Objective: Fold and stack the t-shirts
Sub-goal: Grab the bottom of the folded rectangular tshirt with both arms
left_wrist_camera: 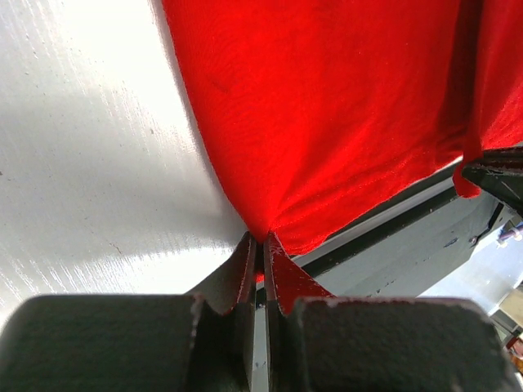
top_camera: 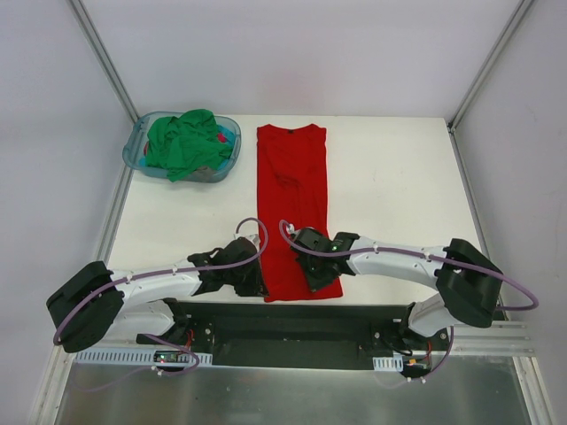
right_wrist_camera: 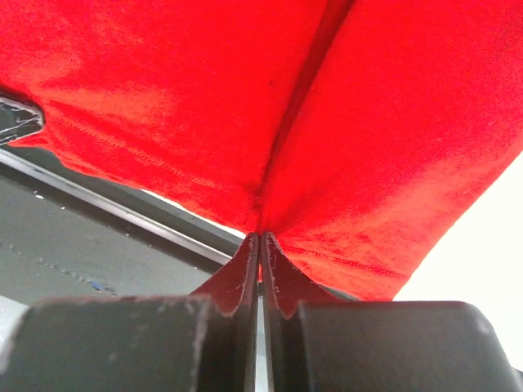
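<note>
**Grip.** The left gripper (left_wrist_camera: 260, 239) has its jaws pressed together on the near-left corner of the red t-shirt (top_camera: 292, 186). A small peak of cloth is pinched between the tips. The right gripper (right_wrist_camera: 260, 237) is likewise closed on the hem at the near-right side, where a fold line runs down into the pinch. Both holds are shallow, at the fingertips only.

**Step in hand (judgement).** Only the left hem corner is held, so the hem does not yet appear ready for folding the near end over towards the collar. To do this well:
- Both arms should rise together and level, keeping the hem taut between them so that it does not sag in the middle.
- The lift should be just high enough for the cloth to roll over on itself and not drag the far half along the table (top_camera: 399, 186).
- The hem should be laid square on the collar edge before release.
- With so little cloth in each grip, a sharp pull could slip a corner free.

**Condition of the garment.** The shirt lies in the middle of the table as a long narrow strip, sides already turned in. Its collar is at the far end and its hem at the near edge. It lies mostly flat, with slight creasing near the chest.

**Remaining work.** A green t-shirt (top_camera: 182, 142) is heaped in the blue basket (top_camera: 135, 150) at the far left, unfolded.
</note>
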